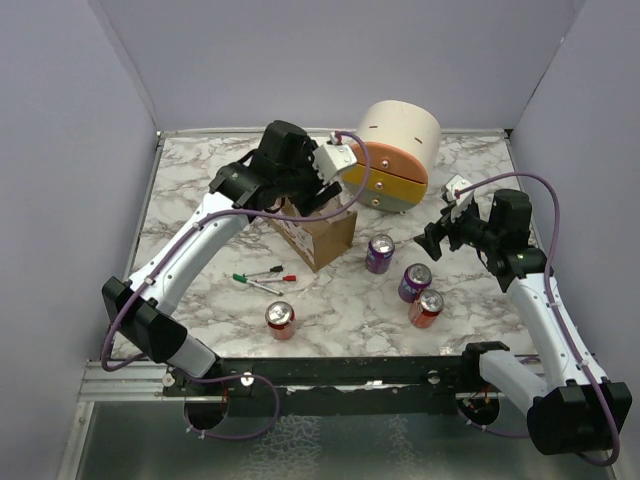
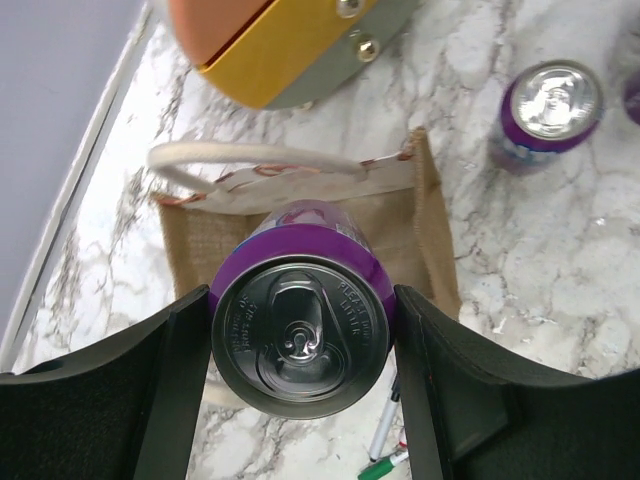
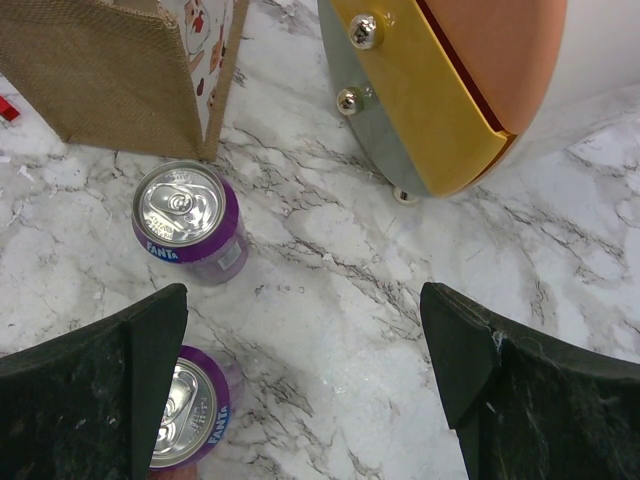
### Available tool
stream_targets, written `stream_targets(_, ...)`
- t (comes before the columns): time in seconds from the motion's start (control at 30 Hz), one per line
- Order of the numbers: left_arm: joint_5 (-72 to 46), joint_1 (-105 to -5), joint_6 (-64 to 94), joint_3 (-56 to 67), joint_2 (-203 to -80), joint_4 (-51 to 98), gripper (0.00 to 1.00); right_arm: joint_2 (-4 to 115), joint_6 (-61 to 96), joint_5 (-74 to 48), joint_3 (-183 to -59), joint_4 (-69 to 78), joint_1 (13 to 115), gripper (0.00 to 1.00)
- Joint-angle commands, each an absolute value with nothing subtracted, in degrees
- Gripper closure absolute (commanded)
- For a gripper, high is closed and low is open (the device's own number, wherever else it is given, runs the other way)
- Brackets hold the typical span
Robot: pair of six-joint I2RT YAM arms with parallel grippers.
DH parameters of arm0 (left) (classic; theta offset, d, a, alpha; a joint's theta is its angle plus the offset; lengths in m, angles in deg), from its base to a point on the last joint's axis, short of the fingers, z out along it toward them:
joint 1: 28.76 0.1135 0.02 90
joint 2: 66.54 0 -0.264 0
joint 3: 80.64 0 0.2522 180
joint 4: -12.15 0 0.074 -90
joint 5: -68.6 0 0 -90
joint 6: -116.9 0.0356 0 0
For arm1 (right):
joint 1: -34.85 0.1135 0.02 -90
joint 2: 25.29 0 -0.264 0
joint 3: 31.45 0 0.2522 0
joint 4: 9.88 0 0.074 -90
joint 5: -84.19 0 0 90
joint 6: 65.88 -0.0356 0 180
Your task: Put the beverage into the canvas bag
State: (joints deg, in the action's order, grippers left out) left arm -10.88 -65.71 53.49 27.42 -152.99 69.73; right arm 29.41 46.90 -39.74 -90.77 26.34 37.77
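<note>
The canvas bag (image 1: 322,237) is a small tan boxy bag with pale loop handles, standing mid-table. My left gripper (image 1: 318,196) is right over it. In the left wrist view the gripper (image 2: 300,345) is shut on a purple beverage can (image 2: 300,330), held tilted by its sides. The can hangs over the bag's open mouth (image 2: 430,235), near its front edge. The can is hidden in the top view. My right gripper (image 1: 432,238) is open and empty, right of the bag. In its wrist view it (image 3: 300,370) hovers over bare marble.
The round cream drawer unit (image 1: 395,155) stands just behind the bag. Two purple cans (image 1: 380,253) (image 1: 415,282) and a red can (image 1: 427,307) stand right of the bag. Another red can (image 1: 280,319) stands at the front. Markers (image 1: 262,278) lie left of the front.
</note>
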Motion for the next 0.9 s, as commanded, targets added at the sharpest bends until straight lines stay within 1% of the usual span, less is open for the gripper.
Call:
stream_targets(0.0, -14.8, -63.5, 48.6, 31.4, -153.5, 62.0, 1.0, 29.5, 47.5, -38.9, -90.3, 25.1, 37.5, 0.0)
stream_targets(0.4, -16.6, -58.0, 45.4, 37.2, -159.4, 64.2, 1.0, 29.2, 47.7, -39.1, -90.2, 25.4, 37.4, 0.0)
stream_targets(0.7, -8.0, -52.6, 39.8, 39.2, -164.2, 66.5, 1.0, 29.1, 47.8, -39.6, -90.2, 25.5, 37.5, 0.0)
stream_targets(0.87, -3.1, -51.2, 39.3, 40.2, -168.0, 68.0, 1.0, 29.4, 47.7, -40.0, -90.3, 25.6, 37.5, 0.0)
